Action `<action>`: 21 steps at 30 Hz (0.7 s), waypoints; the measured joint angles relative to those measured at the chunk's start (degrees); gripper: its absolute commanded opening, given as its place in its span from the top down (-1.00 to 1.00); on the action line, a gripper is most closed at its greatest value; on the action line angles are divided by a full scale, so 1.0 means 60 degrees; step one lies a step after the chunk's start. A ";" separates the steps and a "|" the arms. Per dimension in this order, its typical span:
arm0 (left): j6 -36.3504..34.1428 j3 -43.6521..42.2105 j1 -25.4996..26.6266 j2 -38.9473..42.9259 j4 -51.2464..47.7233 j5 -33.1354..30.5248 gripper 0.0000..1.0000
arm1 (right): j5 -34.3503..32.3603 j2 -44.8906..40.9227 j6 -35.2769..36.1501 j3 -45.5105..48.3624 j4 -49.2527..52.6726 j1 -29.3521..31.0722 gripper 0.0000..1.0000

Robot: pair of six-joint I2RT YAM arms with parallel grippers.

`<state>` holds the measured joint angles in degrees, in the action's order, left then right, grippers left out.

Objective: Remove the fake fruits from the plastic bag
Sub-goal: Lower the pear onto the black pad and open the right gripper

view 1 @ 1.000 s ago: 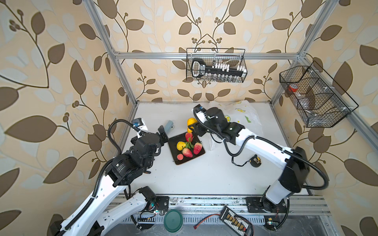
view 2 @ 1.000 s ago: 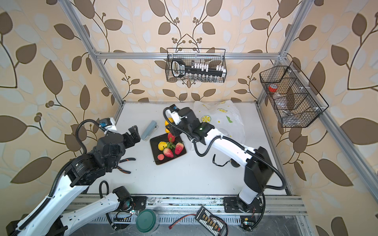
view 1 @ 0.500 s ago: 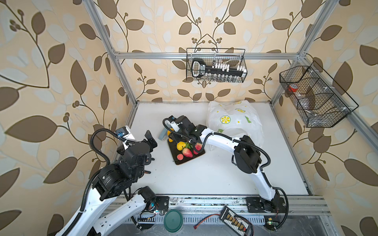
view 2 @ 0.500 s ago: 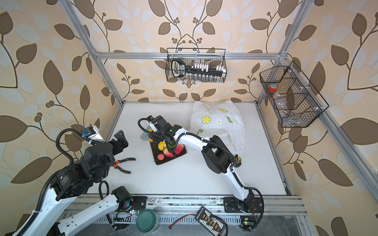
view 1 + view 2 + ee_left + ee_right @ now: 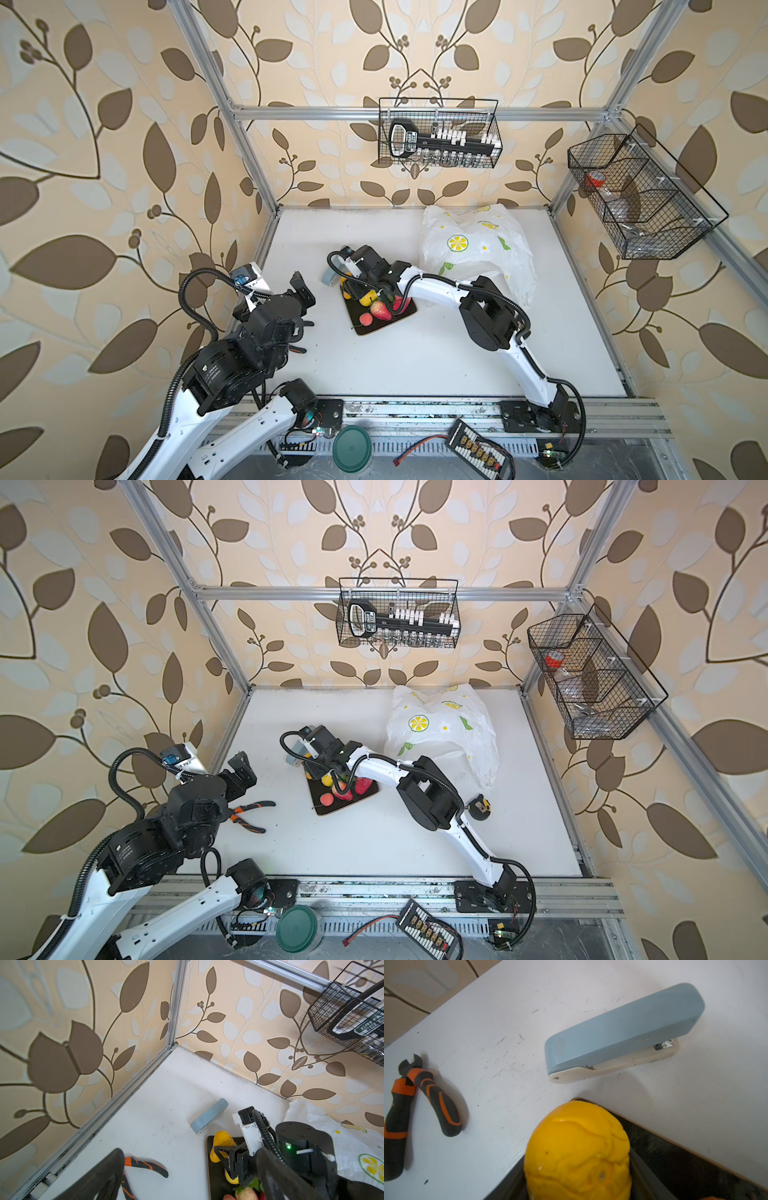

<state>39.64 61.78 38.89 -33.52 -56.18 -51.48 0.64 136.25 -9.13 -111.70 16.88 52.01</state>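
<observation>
The plastic bag [image 5: 473,245] [image 5: 440,729] lies crumpled at the back right, white with lemon prints. Several fake fruits lie on a dark tray [image 5: 374,326] [image 5: 328,810]: a red strawberry [image 5: 380,309], a small peach [image 5: 366,319] and a lemon [image 5: 366,297]. My right gripper [image 5: 351,291] [image 5: 577,1188] reaches across to the tray's far left corner. Its jaws stand on either side of a yellow fruit [image 5: 577,1151] [image 5: 222,1140] resting there; whether they still press it does not show. My left gripper [image 5: 301,291] [image 5: 191,1184] hangs open and empty at the left, above the pliers.
Orange-handled pliers [image 5: 249,812] [image 5: 425,1093] lie left of the tray. A blue stapler [image 5: 329,276] [image 5: 623,1030] lies just behind the tray's corner. A tape measure [image 5: 480,806] sits by the right arm's elbow. Wire baskets [image 5: 438,133] [image 5: 636,195] hang on the back and right walls.
My right arm came down with the yellow fruit from above the tray to its far left corner. My left arm drew back towards the left wall, uncovering the pliers.
</observation>
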 measured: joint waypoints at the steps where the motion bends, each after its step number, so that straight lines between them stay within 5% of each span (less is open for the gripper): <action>1: 0.0000 0.0000 0.0000 0.0000 0.0000 0.0000 -0.98 | -0.0015 0.0000 0.0011 0.0015 -0.0011 0.0004 -0.53; 12: -0.0018 0.0000 0.0000 -0.0113 0.0076 0.0087 -0.98 | -0.0011 -0.0645 0.0066 0.0692 -0.0288 0.0022 -0.70; 21: -0.0168 0.0000 0.0000 -0.0342 0.0408 0.0404 -0.98 | -0.0040 -0.3883 0.0233 0.2116 -0.0561 0.0029 -0.65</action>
<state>38.63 61.78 38.89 -35.57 -53.74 -49.06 0.40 112.95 -7.73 -99.00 13.52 52.18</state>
